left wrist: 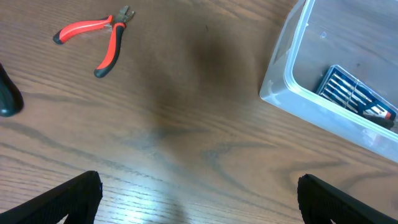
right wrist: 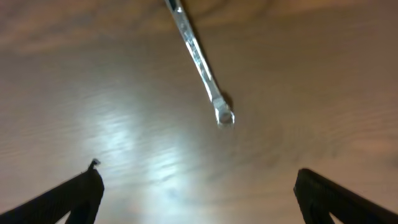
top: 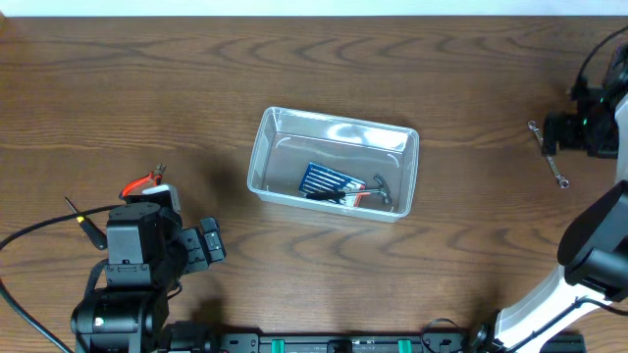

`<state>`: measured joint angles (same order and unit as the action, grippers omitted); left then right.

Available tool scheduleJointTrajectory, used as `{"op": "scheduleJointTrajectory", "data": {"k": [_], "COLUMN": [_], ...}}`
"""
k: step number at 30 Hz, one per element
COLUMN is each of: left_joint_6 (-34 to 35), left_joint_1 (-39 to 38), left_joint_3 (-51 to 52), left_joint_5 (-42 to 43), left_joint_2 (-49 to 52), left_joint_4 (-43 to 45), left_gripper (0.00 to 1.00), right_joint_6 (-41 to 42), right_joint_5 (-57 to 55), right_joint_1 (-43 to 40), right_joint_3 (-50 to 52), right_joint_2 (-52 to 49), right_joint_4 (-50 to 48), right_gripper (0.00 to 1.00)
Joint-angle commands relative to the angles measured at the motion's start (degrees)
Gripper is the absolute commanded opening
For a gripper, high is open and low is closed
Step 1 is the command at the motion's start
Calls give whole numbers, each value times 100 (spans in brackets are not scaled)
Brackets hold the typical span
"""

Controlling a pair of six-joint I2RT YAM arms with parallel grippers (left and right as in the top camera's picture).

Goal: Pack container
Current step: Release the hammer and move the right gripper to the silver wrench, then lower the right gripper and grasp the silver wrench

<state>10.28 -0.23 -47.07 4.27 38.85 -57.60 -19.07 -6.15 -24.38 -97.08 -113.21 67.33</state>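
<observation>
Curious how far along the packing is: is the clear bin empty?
Not empty: the clear bin holds a blue bit case and a small hammer.

Overhead top-down, wrists close — left shares container (top: 289,157)

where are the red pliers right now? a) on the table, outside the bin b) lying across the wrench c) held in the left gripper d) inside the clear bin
A: the pliers lie on bare wood, well apart from the container.
</observation>
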Motion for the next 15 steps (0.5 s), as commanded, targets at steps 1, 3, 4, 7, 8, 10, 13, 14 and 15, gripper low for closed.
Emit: {"op": "scheduleJointTrajectory", "data": {"k": [1,3,4,7,8,10,13,14,15], "left_joint_6": [-61,-61,-59,-57,-57,-57,-57,-57,-57], "left_joint_1": [-22,-24,-22,-24,-22,-22,-22,-22,-24], "left_joint_3": [-118,-118,-118,-118,-118,-118,-118,-118,-118], "left_joint_5": [-48,-48,-48,-48,-48,-48,-48,-48,-48], "left_joint_2": [0,0,0,0,0,0,0,0,0], "left_joint_4": [-2,-2,-2,-2,-4,-4,-2,-2,-2], "left_gripper": [98,98,98,98,98,98,98,98,98], "right_joint_6": [-990,-1300,-1469,-1897,-1965,-1989,-2120,-2140,-2197], "right_joint_5": [208,315,396,470,470,470,470,470,472], "right_joint_1": [-57,-46,-33,-4,-2,-4,-7,-7,-7], "right_joint_3": [481,667,708,835,846,844,844,844,844], "right_joint_2": [-9,-22,-37,-94,-149,-289,-557,-638,-754], "right_joint_4": [-691,-1082,-1174,-1495,-1576,-1696,-1757,-1768,-1784], "right_gripper": [99,99,99,99,99,99,99,99,99]}}
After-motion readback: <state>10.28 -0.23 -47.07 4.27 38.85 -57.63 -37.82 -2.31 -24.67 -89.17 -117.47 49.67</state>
